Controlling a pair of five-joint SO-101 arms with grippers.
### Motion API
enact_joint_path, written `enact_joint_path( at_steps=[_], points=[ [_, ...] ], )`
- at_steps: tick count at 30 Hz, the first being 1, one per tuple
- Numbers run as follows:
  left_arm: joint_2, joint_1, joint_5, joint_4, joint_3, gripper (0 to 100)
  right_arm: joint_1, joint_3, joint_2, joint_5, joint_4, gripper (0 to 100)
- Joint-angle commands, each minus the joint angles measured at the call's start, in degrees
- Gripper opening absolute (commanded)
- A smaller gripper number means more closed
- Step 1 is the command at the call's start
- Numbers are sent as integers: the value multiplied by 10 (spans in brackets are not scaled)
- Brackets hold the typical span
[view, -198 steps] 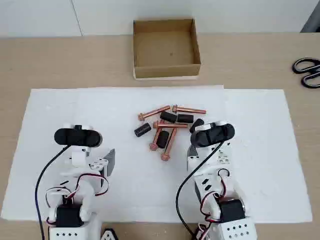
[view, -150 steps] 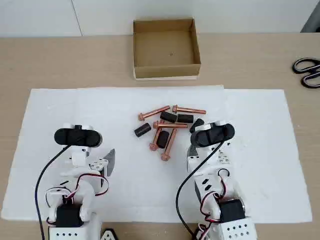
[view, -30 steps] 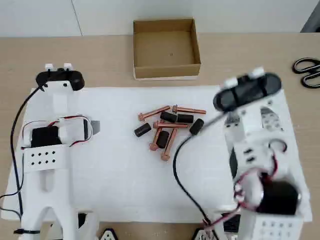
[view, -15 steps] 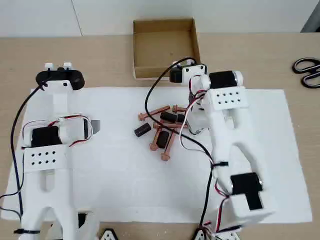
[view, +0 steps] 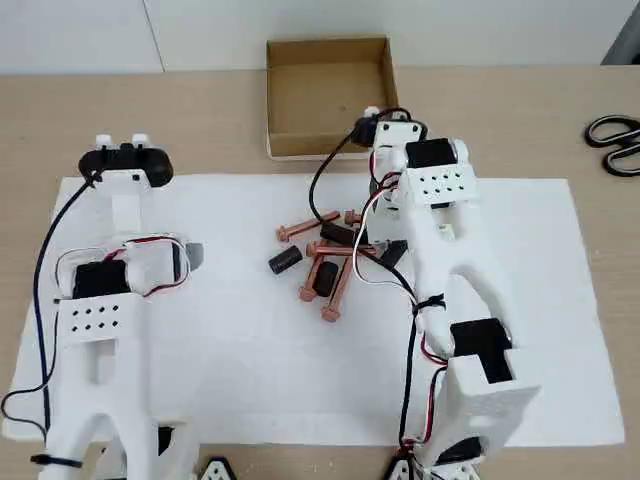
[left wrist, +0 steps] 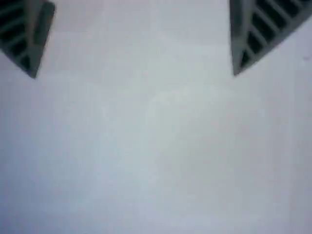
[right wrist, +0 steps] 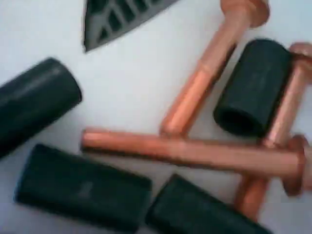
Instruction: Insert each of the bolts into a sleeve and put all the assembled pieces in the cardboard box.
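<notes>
Bolts [view: 322, 250] lay crossed in a loose heap with the black sleeves [view: 285, 261] at the middle of the white sheet [view: 250, 350]. The heap sat below the cardboard box [view: 272, 100] at the top centre of the tabletop [view: 100, 120], and none looked joined or boxed yet. The step in hand seemed to be the first pick. It would go best if the right hand [view: 372, 210], poised over the right side of the heap, took one piece lying free at the edge and closed squarely across it. The copper shanks overlapped, so a sleeve could easily be pinched along with a bolt. In its wrist view one finger [right wrist: 122, 22] showed with bolts and sleeves below it, so the hand was judged spread, holding nothing and touching nothing that could be seen. The left hand [left wrist: 134, 73] hung wide open over bare sheet at the left of the frame, holding nothing.
</notes>
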State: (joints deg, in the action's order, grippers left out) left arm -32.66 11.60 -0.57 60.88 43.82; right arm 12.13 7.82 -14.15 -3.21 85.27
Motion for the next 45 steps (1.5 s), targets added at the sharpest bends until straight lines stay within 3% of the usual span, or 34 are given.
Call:
enact_joint_path(
  at_steps=[1,17,42,45],
  points=[
    [-1,-4,-4,-12,-1,244,5,27,3,-31,-29,133],
    [0,-4,-2,-35,-2,244,7,27,-87,-105,-36,133],
    [1,-4,-2,-33,-1,244,-24,27,-164,-103,-66,131],
    [1,-4,-2,-33,-1,244,-30,28,-164,-91,-65,79]
  ],
)
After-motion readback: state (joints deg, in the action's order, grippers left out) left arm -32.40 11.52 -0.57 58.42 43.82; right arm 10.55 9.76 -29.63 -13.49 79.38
